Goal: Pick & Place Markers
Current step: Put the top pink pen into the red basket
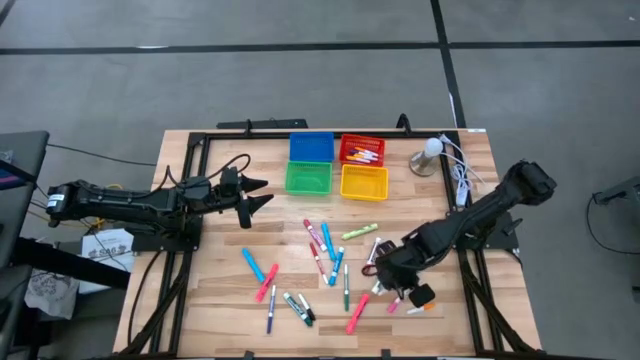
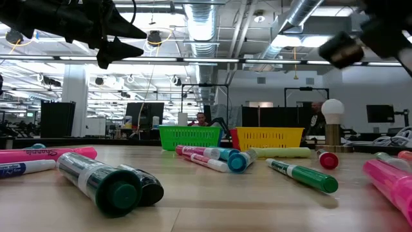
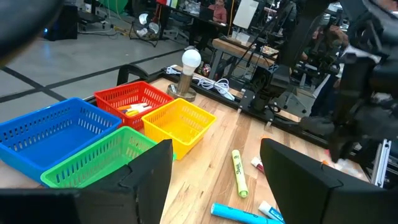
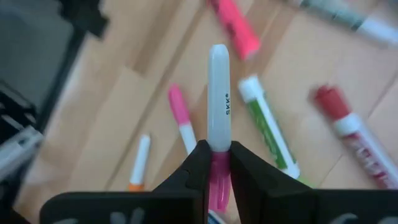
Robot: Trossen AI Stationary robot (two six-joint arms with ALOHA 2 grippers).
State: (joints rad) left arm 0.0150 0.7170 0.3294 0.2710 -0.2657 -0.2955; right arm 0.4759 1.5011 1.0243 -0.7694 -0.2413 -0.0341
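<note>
Many markers (image 1: pixel 322 258) with coloured caps lie scattered flat on the wooden table (image 1: pixel 220 290). My right gripper (image 1: pixel 384 276) hangs over the right part of the scatter, shut on one marker (image 4: pixel 218 93) with a white barrel and a pink end. My left gripper (image 1: pixel 262 193) waits open and level above the table's left half, pointing toward the bins, with nothing between its fingers (image 3: pixel 149 180). My right gripper pinches the marker's pink end (image 4: pixel 217 169) between its two fingers. The fingers point steeply down, and the marker lies along them, its white barrel (image 4: pixel 218 81) sticking out past the fingertips. The marker is lifted clear of the table and the markers beneath it.
Four small bins stand at the far middle: blue (image 1: pixel 311 147), red (image 1: pixel 362 150) with a few markers inside, green (image 1: pixel 307 178) and yellow (image 1: pixel 363 182). A round-bulb lamp (image 1: pixel 430 155) with white cable stands at the far right. Bare wood lies at the near left.
</note>
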